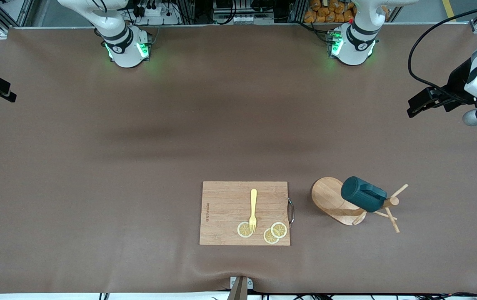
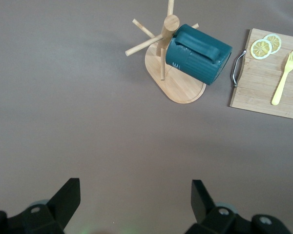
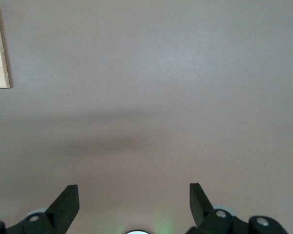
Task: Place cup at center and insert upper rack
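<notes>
Teal cup (image 1: 363, 194) hangs on the upper rack (image 1: 333, 200), which I see beside the cutting board (image 1: 226, 212) carrying fork (image 1: 253, 209) and lemon slices (image 1: 275, 232); left gripper (image 2: 135, 204) and right gripper (image 3: 134, 204) wait over bare table, jaws spread.

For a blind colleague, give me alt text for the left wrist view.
A teal cup hangs on a wooden mug tree beside a cutting board holding a yellow fork and lemon slices. The left gripper, jaws open, hangs above bare brown table.

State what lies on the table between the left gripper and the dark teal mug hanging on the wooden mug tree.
Nothing: only bare brown table separates the open left gripper from the dark teal mug on the wooden mug tree, as the left wrist view shows.
</notes>
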